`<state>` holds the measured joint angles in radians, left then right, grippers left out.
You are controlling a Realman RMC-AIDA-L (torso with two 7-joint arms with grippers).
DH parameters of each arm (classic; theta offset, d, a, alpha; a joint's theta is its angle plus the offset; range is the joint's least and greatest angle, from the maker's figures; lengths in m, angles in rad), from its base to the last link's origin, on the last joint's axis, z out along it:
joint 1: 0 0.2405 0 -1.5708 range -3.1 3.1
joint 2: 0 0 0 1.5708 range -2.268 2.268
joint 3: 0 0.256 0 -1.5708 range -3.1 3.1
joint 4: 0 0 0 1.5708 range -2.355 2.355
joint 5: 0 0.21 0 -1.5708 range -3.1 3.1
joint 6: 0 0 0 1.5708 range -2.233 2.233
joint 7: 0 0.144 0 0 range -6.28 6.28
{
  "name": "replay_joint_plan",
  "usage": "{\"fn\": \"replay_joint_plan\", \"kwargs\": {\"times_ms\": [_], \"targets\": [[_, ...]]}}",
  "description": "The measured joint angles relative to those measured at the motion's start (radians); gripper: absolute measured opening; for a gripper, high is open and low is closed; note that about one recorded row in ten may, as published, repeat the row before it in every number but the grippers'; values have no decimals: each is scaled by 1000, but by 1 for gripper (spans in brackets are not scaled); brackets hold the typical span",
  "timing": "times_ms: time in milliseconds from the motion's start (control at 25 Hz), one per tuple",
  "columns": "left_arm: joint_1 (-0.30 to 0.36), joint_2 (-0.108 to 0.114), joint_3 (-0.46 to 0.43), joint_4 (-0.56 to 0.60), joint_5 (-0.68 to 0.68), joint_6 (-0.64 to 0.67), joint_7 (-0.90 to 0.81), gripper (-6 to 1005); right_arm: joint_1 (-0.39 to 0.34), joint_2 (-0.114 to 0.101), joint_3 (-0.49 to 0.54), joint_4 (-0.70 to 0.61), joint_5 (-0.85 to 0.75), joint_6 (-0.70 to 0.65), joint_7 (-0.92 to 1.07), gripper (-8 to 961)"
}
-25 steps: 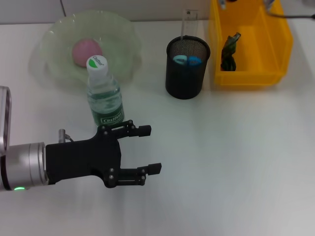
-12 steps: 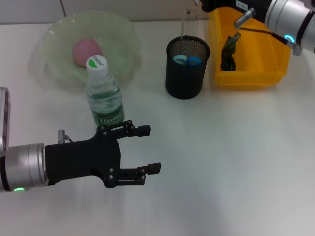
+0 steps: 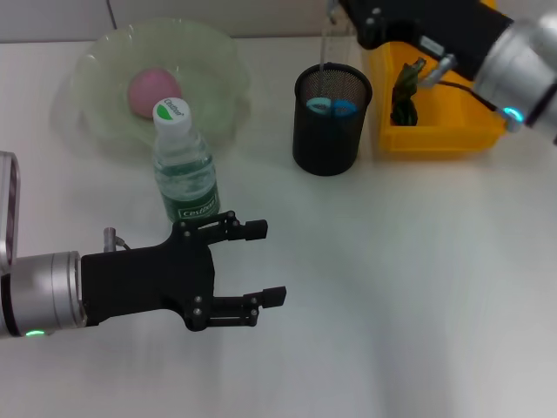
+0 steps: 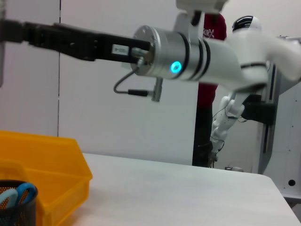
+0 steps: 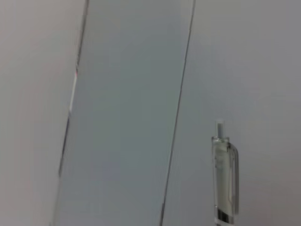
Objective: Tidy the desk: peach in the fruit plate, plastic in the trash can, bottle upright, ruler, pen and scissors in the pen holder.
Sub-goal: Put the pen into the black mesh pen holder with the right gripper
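Now the right gripper (image 3: 335,10), jaws hidden, reaches upper centre over the black mesh pen holder (image 3: 331,119); the clear plastic pen (image 5: 225,181), light and slippery, wants mid-barrel pinching; left gripper (image 3: 265,264) gapes wide.

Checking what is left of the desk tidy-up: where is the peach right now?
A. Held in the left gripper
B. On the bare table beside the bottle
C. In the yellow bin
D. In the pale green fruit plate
D: in the head view the pink peach lies inside the pale green fruit plate, behind the upright bottle; the left gripper hangs open and empty over the table.
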<state>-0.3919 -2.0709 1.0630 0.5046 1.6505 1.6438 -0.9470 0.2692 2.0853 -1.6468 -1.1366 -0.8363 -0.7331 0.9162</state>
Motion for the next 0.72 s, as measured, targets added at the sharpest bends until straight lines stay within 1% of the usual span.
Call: {"fn": "replay_joint_plan", "kwargs": {"times_ms": [40,80,120,200,240,280,320,360,400,440,480,560,640,720], "targets": [[0,0,0,0,0,0,-1,815,14,-3,18,102,139,-113,-120,112],[-1,0,0,0,0,1,-4,815,14,-3,18,102,139,-113,-120,112],[-2,0,2,0,0,1,-7,815,25,-3,29,157,188,-169,-161,112],[-4,0,4,0,0,1,-11,815,62,-3,65,266,225,-239,-194,111],[-5,0,6,0,0,0,-12,815,128,-2,113,398,228,-296,-211,111],[-5,0,6,0,0,0,-12,815,128,-2,113,398,228,-296,-211,111],[-10,0,8,0,0,0,-17,815,191,-1,158,527,228,-342,-228,111],[-11,0,8,0,0,0,-18,815,191,-1,158,527,228,-342,-228,111],[-12,0,8,0,0,0,-20,815,227,-1,184,594,228,-360,-236,112],[-14,1,10,0,0,0,-22,815,284,-2,216,695,229,-380,-246,112],[-14,1,10,0,0,0,-22,815,284,-2,216,695,229,-380,-246,112],[-15,2,10,0,0,0,-23,815,325,-2,226,758,228,-381,-248,112],[-15,1,10,0,0,0,-23,815,350,0,220,795,224,-363,-269,112],[-15,1,10,0,0,-1,-23,815,356,1,219,806,223,-354,-278,111]]}}
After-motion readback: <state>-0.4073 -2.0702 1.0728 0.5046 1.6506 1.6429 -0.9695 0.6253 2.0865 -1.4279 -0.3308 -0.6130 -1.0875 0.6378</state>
